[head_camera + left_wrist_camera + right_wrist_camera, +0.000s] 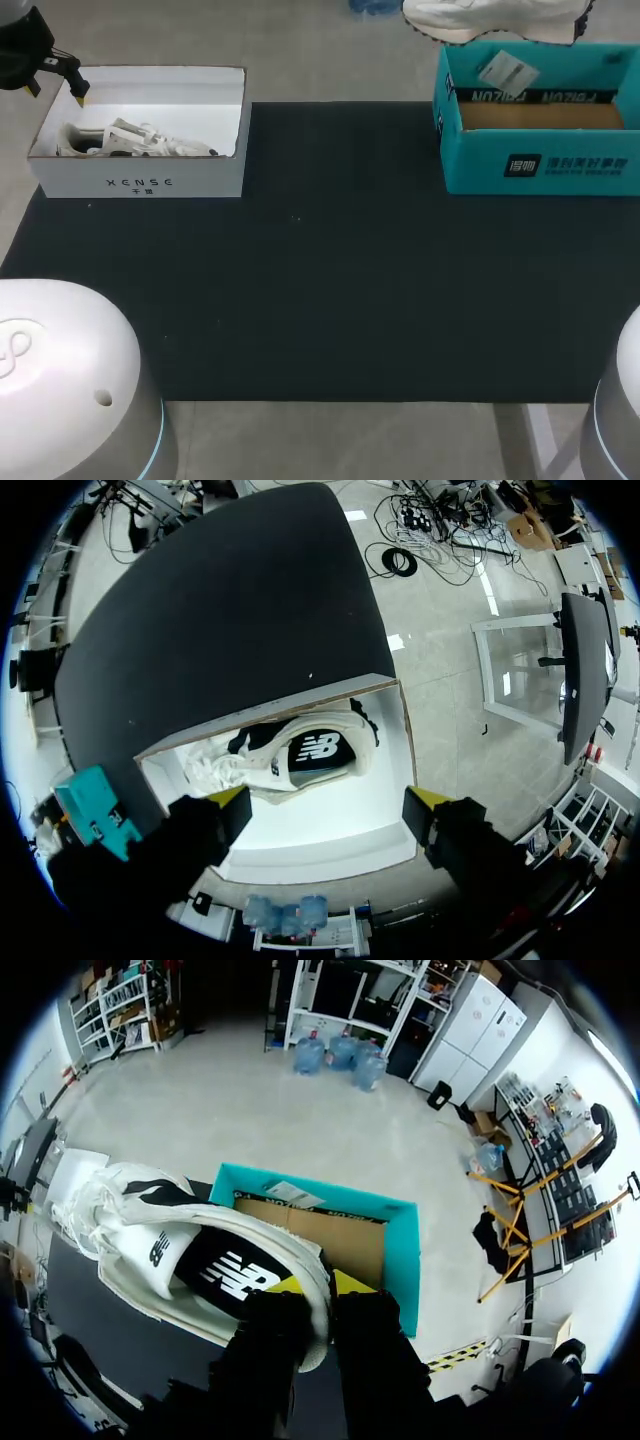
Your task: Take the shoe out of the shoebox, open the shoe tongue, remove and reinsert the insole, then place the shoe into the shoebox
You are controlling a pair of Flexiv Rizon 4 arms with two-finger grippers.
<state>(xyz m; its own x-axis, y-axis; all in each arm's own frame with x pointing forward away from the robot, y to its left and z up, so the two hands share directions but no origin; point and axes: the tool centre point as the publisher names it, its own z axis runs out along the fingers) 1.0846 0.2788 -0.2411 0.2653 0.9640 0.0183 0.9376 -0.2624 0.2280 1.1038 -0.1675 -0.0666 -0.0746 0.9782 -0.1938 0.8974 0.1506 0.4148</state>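
While right claw (320,1295) grips shoe (180,1250) over teal shoebox (402,1245), left claw (328,805) open above white box (300,855)

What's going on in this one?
The right arm's jaws are shut on a white shoe, holding it in the air just beyond an open teal box. The left arm's jaws hang open over a white box, where another shoe lies untouched.
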